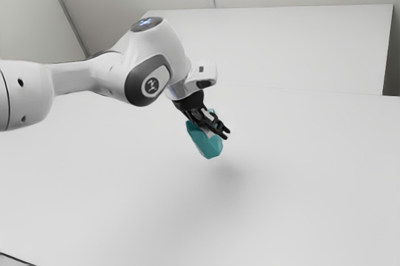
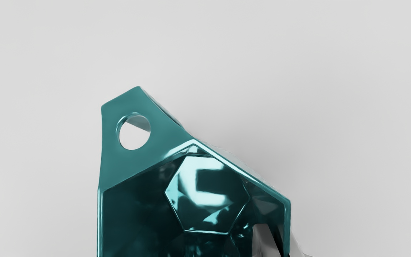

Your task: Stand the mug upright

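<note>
Half inside the mug [image 2: 130,167], clamped on its wall with the fingers [image 2: 263,239].
Tilted beside the fingers, apparently above the bench [image 1: 125,203]; might swivel in the thin pinch or topple if released askew.

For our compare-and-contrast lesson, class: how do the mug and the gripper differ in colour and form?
Colour: the mug is teal, while the gripper is black.
Form: the mug is a hollow, faceted vessel whose handle has a round hole; the gripper ends in slender fingers.
Shared: both are tilted in the exterior view.
</note>
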`<state>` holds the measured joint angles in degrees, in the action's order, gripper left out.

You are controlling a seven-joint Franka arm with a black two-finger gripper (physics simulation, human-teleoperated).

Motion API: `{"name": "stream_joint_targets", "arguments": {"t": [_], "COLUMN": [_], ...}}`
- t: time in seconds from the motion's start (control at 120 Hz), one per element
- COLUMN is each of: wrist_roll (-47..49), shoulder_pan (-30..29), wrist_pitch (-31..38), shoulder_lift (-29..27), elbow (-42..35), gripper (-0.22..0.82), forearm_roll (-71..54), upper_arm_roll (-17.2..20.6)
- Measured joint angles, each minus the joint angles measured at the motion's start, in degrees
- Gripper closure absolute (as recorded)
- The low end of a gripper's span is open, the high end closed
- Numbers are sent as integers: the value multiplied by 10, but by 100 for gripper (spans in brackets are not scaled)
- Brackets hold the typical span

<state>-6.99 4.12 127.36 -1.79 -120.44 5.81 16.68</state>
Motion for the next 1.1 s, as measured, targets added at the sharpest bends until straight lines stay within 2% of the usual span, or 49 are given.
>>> {"name": "stream_joint_targets", "arguments": {"t": [0.383, 0.692, 1.1], "wrist_roll": [39, 51, 56], "shoulder_pan": [-41, -28, -36], "wrist_pitch": [35, 125, 185], "shoulder_lift": [-14, -31, -17], "elbow": [-65, -143, -159], "gripper": [79, 79, 79], "forearm_roll": [-60, -76, -108], "upper_arm_roll": [-47, -50, -60]}}
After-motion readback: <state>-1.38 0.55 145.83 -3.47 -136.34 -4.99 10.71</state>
